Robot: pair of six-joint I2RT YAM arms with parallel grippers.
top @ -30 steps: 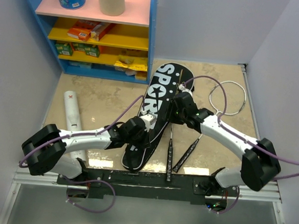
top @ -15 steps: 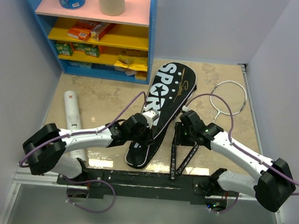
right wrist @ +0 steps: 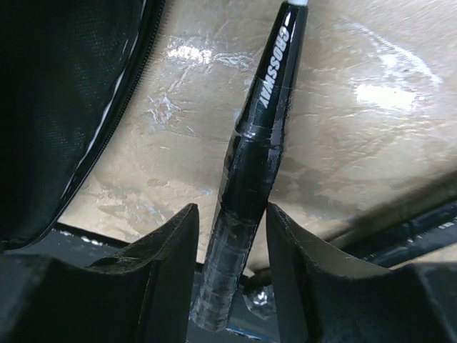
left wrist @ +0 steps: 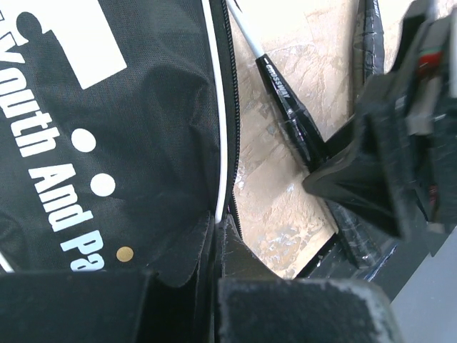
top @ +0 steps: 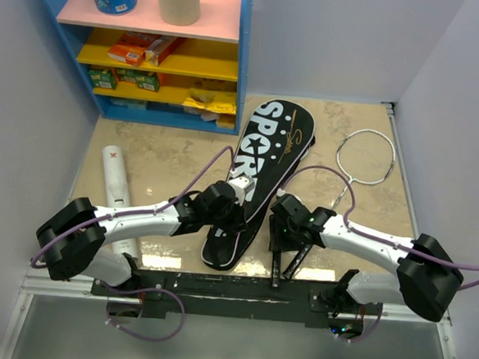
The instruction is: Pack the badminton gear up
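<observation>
left end effector (top: pixel 235 219): closed on edge of black racket-shaped fabric bag (top: pixel 261 165) | right end effector (right wrist: pixel 230 236): half-open, fingers around black taped racket handle (right wrist: pixel 246 186), grip unclear | on beige worktop (top: pixel 167 158)

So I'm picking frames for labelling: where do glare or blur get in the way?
Top external: sharp, with bright reflections on the glossy table near the front edge. Left wrist: the right gripper and the near foreground are blurred; bag lettering readable. Right wrist: glare patches on the table, racket handle sharp, its fingers soft.
</observation>
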